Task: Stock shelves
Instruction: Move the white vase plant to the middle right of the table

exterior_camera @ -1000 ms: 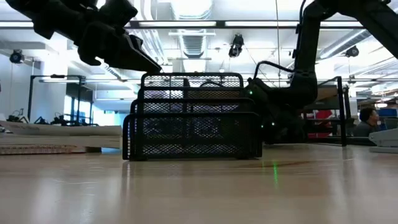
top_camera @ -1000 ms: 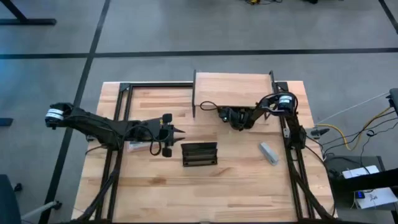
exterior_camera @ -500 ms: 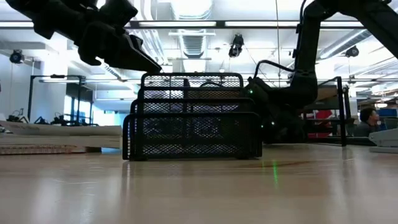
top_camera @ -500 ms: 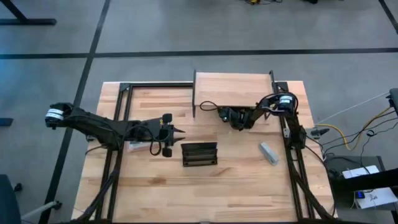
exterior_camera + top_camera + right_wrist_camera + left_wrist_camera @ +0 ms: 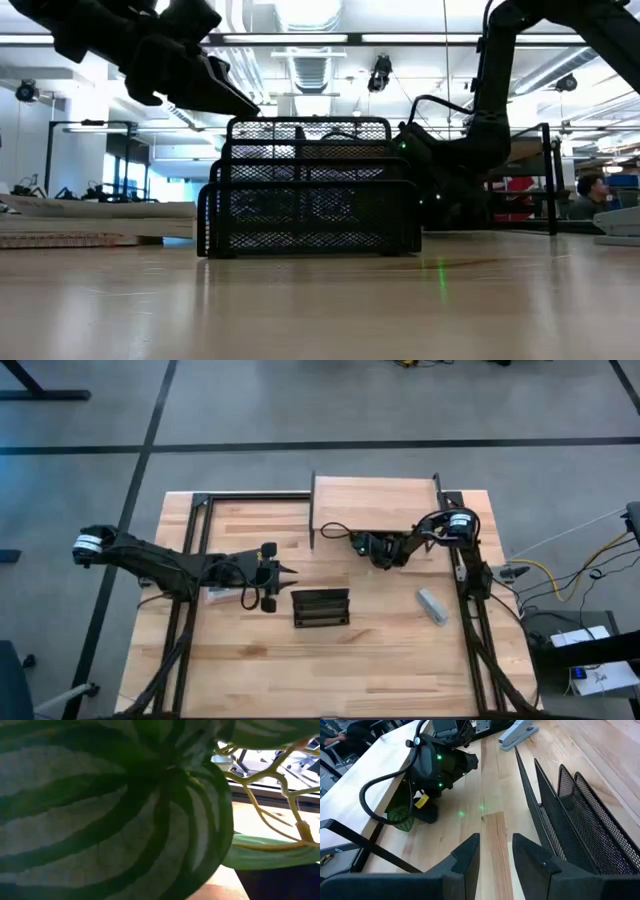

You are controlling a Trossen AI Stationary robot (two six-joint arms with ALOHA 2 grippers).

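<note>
Underneath everything, a butcher-block tabletop (image 5: 250, 670) with black framing along both sides.

At the far edge, middle to right, the riser shelf (image 5: 375, 500): light wood board on thin black legs, top bare in the high view.

Reaching in from the left side, the left arm, low above the tabletop. At its end the left gripper (image 5: 495, 837), just beside the left end of the wire rack. Fingers (image 5: 470, 851) parted by a narrow gap, bare wood visible between them; nothing held, nothing touched.

Reaching in from the right side, the right arm, bent toward the shelf's front edge. There the right gripper (image 5: 380, 550), down low with green lights glowing on its body in the left wrist view. Pressed right up against a small potted plant (image 5: 400, 817) beneath the shelf's front edge. Impossible to tell whether clamped on the plant or merely against it: right wrist view filled by one striped green leaf (image 5: 100, 795) and some pale stems.

In the middle of the tabletop, nearer than the shelf, a black wire mesh rack (image 5: 320, 608), upright, stepped tiers, nothing in its slots.

To the right of the rack, well apart from it, a grey stapler (image 5: 432, 606), lying flat and angled on the wood.

On the plant, a small yellow tag (image 5: 421, 801), just above the dark pot.
</note>
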